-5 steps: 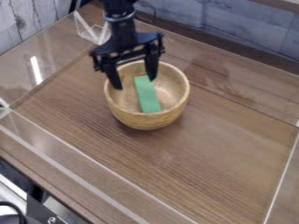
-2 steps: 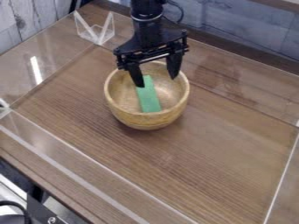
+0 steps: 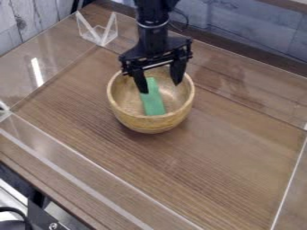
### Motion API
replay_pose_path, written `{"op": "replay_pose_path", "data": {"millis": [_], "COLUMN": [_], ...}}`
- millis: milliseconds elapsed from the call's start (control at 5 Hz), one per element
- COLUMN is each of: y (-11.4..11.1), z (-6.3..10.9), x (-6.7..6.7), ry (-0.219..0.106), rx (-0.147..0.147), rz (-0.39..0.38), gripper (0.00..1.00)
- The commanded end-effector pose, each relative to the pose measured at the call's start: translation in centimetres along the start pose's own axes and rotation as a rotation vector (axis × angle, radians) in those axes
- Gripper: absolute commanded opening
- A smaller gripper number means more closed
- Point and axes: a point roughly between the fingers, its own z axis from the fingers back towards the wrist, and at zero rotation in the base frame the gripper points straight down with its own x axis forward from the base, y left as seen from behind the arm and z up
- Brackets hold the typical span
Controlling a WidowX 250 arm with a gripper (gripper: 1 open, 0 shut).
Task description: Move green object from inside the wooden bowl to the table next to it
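Gripper (image 3: 157, 73) was seen from the single camera view, hung point-down over the wooden bowl (image 3: 151, 119), its two black fingers spread wide and nothing held between them. The fingertips showed within the bowl's opening, one to either side of the upper end of the green object (image 3: 153, 99).

Green object was found inside the bowl, laid lengthwise on the sloped inner wall, its far end raised toward the far rim and its near end down toward the bowl's near rim. No contact between fingers and block could be made out; whether the tips had dropped below rim level could not be told from this angle.

Counter (image 3: 228, 162) was noted as dark wood grain, bounded by clear walls, with bare surface to the right of and in front of the bowl.

Step in hand was judged to be the descent for the grasp. For a clean pick, the fingers would best be kept straddling the block's narrow width and lowered clear of the bowl's thick wall. Because the block lies tilted, a grip well down its raised end is advised, so it is not pushed flat or slid away as the jaws are brought together.
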Motion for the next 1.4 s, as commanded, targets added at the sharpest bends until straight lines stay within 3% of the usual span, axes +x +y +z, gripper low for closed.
{"op": "replay_pose_path", "data": {"millis": [0, 400, 800, 1000, 1200], "y": [-0.6, -1.4, -1.4, -0.6, 0.1], "z": [1.7, 1.0, 0.1, -0.1, -0.2], "x": [2.2, 2.1, 0.9, 1.7, 2.6], "ry": [-0.04, -0.021, 0.006, 0.011, 0.018], "rx": [-0.022, 0.003, 0.018, 0.031, 0.037], "rz": [0.019, 0.001, -0.059, -0.001, 0.059], "gripper": [1.0, 1.0, 1.0, 1.0, 0.0]}}
